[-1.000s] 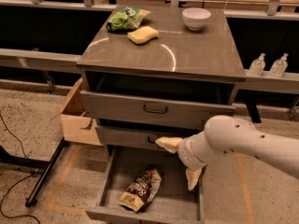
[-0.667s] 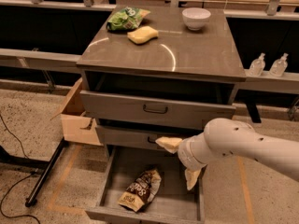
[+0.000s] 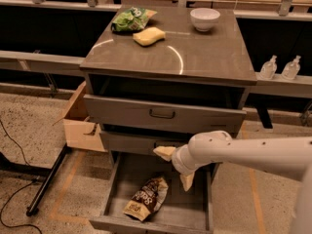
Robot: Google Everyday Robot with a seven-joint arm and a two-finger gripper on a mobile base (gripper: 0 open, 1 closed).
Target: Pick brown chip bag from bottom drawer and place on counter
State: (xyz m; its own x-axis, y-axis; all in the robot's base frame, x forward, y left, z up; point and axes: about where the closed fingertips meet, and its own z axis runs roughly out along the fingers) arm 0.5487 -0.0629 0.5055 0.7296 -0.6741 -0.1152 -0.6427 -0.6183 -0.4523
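Fingers (image 3: 165, 152) apart, nothing held between them. Gripper (image 3: 172, 169) hangs over the right half of the open bottom drawer (image 3: 192, 209), just below the middle drawer front, one finger pointing left, the other down. Arm enters from the right.

Brown chip bag (image 3: 146, 199) lies flat on the drawer floor, left of centre, towards the front wall, below and left of the gripper, not touching it.

Desk (image 3: 195, 57) carries a green chip bag (image 3: 130, 19), a yellow sponge (image 3: 148, 36) and a white bowl (image 3: 204, 18) along its back part.

Three drawers (image 3: 165, 114), two bags (image 3: 146, 200), two bottles (image 3: 268, 67), one bowl (image 3: 204, 18), sponge (image 3: 148, 36), tool (image 3: 175, 167) above drawer (image 3: 127, 174).
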